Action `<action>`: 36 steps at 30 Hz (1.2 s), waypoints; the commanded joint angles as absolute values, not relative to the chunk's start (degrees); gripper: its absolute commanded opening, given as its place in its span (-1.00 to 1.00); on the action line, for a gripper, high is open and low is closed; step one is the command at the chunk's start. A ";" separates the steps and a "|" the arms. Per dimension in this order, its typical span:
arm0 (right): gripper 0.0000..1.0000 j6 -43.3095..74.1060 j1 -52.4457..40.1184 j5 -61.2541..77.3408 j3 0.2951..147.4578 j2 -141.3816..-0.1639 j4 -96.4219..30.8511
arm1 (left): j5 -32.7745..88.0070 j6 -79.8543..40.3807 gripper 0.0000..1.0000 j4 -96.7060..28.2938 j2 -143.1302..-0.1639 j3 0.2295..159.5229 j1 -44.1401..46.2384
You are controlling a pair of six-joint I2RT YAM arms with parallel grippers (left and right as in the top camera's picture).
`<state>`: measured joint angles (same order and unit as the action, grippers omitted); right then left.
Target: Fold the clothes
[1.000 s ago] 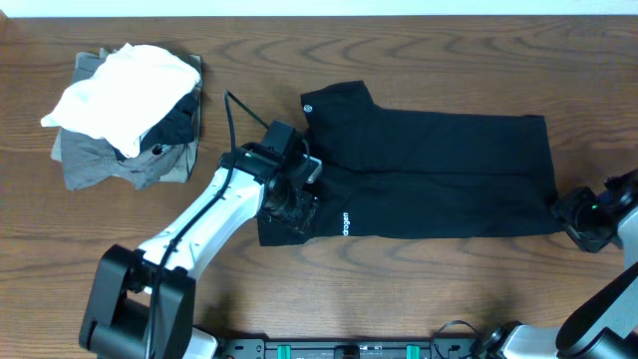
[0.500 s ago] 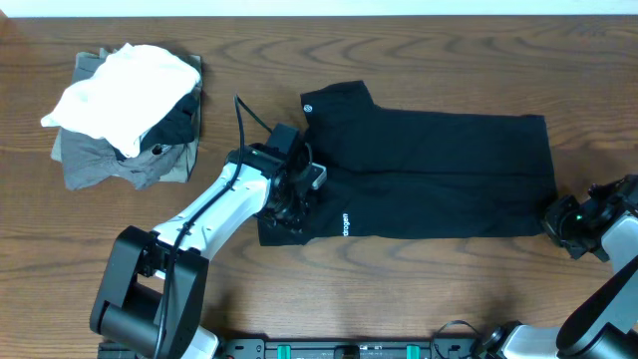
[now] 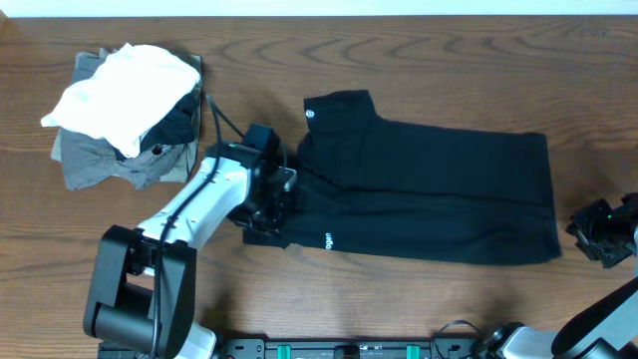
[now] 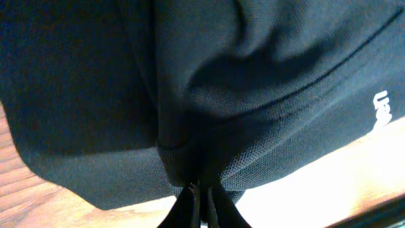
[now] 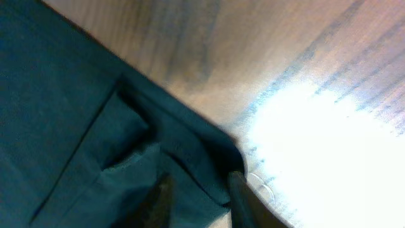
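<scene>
A black garment (image 3: 429,189) lies spread flat across the middle of the table, with a small white logo near its front edge. My left gripper (image 3: 267,207) is shut on a pinched fold at its left end; in the left wrist view the fingers (image 4: 201,202) meet tightly on the black cloth (image 4: 221,76). My right gripper (image 3: 588,231) sits just off the garment's front right corner. In the right wrist view its fingers (image 5: 197,199) stand apart above that corner of the cloth (image 5: 76,126), gripping nothing.
A pile of clothes (image 3: 125,110) lies at the back left, grey and dark pieces with a white one on top. Bare wooden table (image 3: 449,60) surrounds the garment. The right edge of the table is close to my right gripper.
My left gripper shut on the garment's left end and dragged it left. My right gripper closed at the right corner, then opened and now sits farther right, apart from the cloth.
</scene>
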<state>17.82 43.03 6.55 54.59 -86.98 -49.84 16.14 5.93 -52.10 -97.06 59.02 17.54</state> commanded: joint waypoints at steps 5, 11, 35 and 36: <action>-0.53 16.93 43.42 10.02 55.31 -86.28 -48.66 | 14.52 3.27 0.06 -53.60 -97.30 59.16 15.38; -0.27 13.21 39.59 15.59 54.41 -86.48 -47.62 | 14.52 3.27 0.18 -53.74 -97.30 60.18 15.38; -0.97 28.73 34.96 22.20 49.17 -89.14 -26.79 | 14.48 3.29 0.35 -53.49 -90.96 68.49 15.38; -0.97 29.28 34.96 23.11 49.19 -89.14 -24.93 | 14.48 3.29 0.35 -53.52 -90.96 69.04 15.38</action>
